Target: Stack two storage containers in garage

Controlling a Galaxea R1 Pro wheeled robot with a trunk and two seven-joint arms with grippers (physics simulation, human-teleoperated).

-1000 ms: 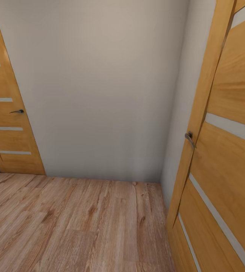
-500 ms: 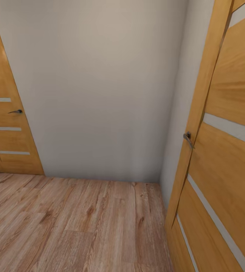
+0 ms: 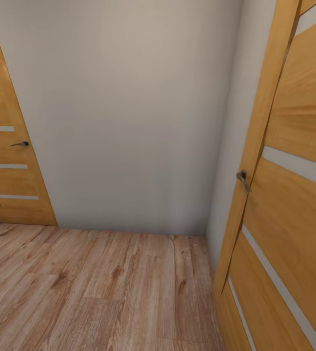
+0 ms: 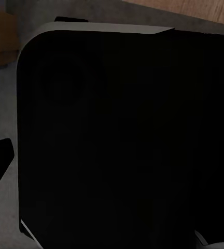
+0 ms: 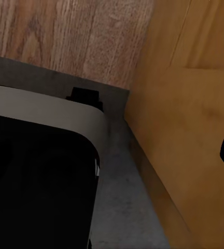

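— What's on your head feed?

— A hallway corner. Biggest thing is the plain pale wall [image 3: 128, 117] straight ahead, then the light wood plank floor [image 3: 94, 287] below it. One orange door [image 3: 294, 195] stands close at my right, angled along the view, with pale stripes and a dark lever handle [image 3: 244, 179]. A second orange door [image 3: 7, 146] sits in the wall at far left, shut, with its own small handle [image 3: 20, 144].

— And the containers?

— I see neither bin in any feed, so I can't place them.

— Wrist cameras?

— The left one looks onto a dark rounded-corner body [image 4: 122, 140] of the robot. The right one shows the same kind of dark body [image 5: 34, 187], plank floor and orange door panel [image 5: 190, 119] beside it.

— Jaws?

— I can't tell for either gripper.
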